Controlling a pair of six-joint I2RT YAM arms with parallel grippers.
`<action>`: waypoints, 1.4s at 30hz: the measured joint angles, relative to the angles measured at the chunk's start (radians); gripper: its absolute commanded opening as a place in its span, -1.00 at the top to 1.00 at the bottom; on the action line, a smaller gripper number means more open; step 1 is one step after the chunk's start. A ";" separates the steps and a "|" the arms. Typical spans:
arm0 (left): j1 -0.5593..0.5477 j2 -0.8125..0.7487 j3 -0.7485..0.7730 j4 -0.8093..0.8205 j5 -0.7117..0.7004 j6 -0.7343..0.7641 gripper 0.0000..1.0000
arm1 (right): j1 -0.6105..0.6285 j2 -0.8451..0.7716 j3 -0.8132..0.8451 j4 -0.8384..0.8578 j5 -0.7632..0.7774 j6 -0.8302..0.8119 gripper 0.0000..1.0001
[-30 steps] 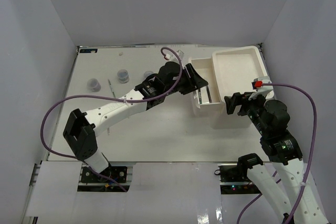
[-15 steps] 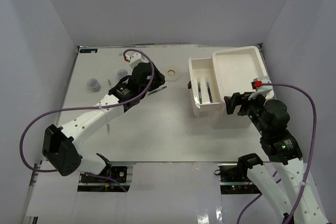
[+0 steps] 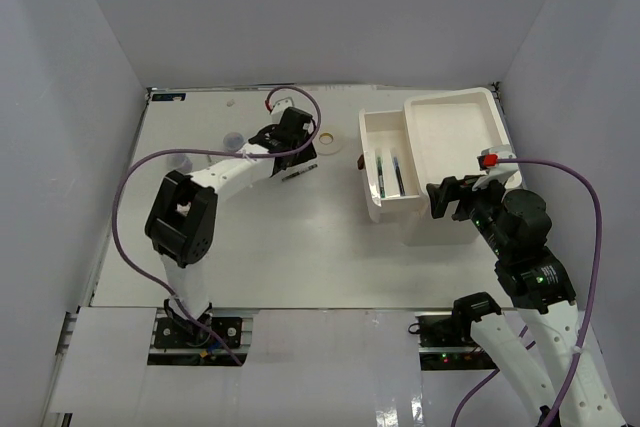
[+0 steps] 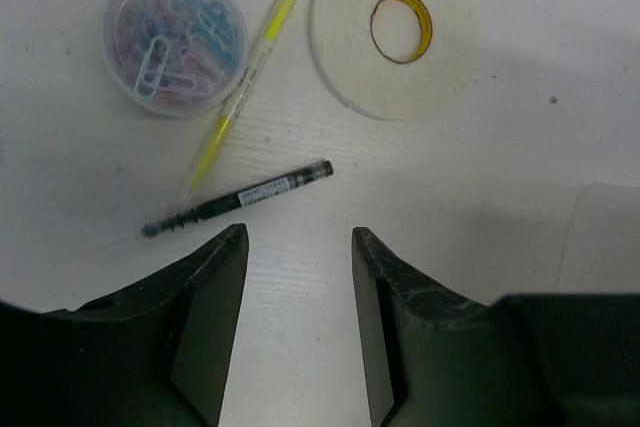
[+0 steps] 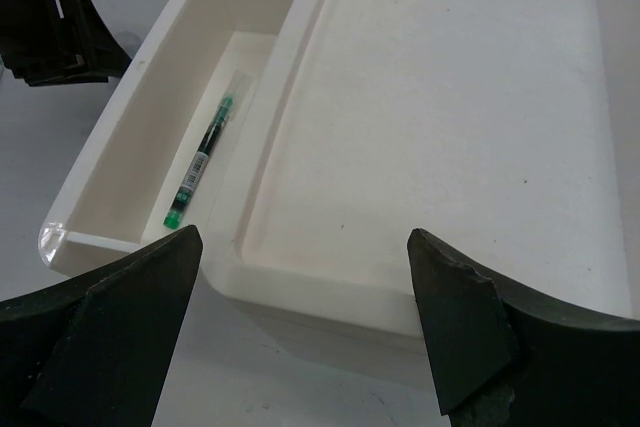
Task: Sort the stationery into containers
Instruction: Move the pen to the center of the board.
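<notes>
My left gripper (image 3: pixel 292 149) (image 4: pixel 298 242) is open and empty, low over the table. Just ahead of its fingertips lies a thin dark pen (image 4: pixel 240 199) (image 3: pixel 298 173). Beyond it are a pale yellow pen (image 4: pixel 250 72), a clear jar of paper clips (image 4: pixel 175 39) and the cream tape ring (image 4: pixel 393 29) (image 3: pixel 327 139). The white organiser (image 3: pixel 485 152) (image 5: pixel 450 97) has one drawer (image 3: pixel 366 152) (image 5: pixel 120 137) pulled out, with two pens (image 3: pixel 390 174) in it; one with a green tip shows in the right wrist view (image 5: pixel 205 162). My right gripper (image 3: pixel 455 197) (image 5: pixel 300 247) is open and empty, in front of the organiser.
Two more jars (image 3: pixel 232 137) (image 3: pixel 180 160) stand at the far left, partly behind my left arm and its purple cable. White walls close in the table on three sides. The organiser sits in the far right corner.
My left gripper has left the open drawer and swung left and back to the pens and tape ring. Two pens now show in the drawer. The right arm has not moved.
</notes>
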State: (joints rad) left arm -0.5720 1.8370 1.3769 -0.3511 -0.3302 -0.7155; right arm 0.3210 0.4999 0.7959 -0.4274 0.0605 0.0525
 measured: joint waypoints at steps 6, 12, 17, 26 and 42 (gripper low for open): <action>0.027 0.152 0.127 0.011 0.034 0.062 -0.12 | 0.000 0.003 0.000 0.000 0.000 -0.004 -0.80; 0.034 0.249 0.193 0.015 0.066 0.103 -0.11 | 0.000 0.004 0.000 0.002 0.000 -0.006 -0.80; 0.034 0.291 0.198 0.006 0.102 0.118 -0.09 | 0.000 0.004 0.000 0.002 0.000 -0.006 -0.80; 0.034 0.303 0.183 0.017 0.190 0.167 -0.01 | 0.000 0.004 -0.002 0.003 -0.004 -0.007 -0.80; 0.037 0.196 -0.043 0.190 0.343 0.319 0.16 | 0.000 0.004 -0.003 0.005 -0.009 -0.003 -0.80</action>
State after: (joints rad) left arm -0.5350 2.0327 1.3342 -0.1612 0.0128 -0.3969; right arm 0.3210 0.5037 0.7933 -0.4225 0.0513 0.0490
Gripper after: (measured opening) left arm 0.425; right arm 0.900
